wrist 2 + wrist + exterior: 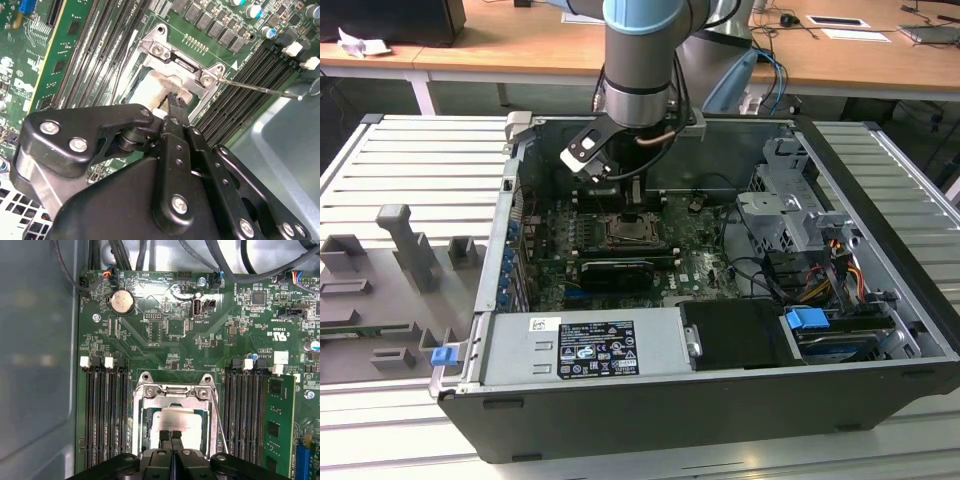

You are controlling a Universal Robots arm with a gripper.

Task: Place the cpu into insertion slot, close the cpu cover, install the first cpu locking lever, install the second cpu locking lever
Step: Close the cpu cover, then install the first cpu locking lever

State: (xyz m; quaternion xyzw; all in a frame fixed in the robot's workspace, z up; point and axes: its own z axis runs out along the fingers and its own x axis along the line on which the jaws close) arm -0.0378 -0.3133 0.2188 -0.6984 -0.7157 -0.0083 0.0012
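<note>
the arm reached down into the open computer case (720, 425), in the upper middle of the exterior view. the gripper (632, 212) was right over the insertion slot (620, 240) on the green board (165, 340).

in the first wrist view the two fingertips (165, 435) were pressed together with nothing seen between them. they sat at the edge of the cpu (175, 419) and looked to be touching its pale top. the cpu lay flat inside the slot, between the long black memory slots (105, 415).

the cpu cover (136, 424) looked to be down around the chip, like a silver frame, but it was hard to tell if it sat all the way flat. a thin locking lever (219, 420) stuck out beside the frame and was not hooked in.

so the chip part of the job looked done, and the work in hand seemed to be getting the cover shut.

to do this well, the push had to be soft and straight down. a push at a slant could tip the chip or bend the tiny pins under it. the tips had to stay clear of the thin lever, so it did not get bent or knocked.
</note>
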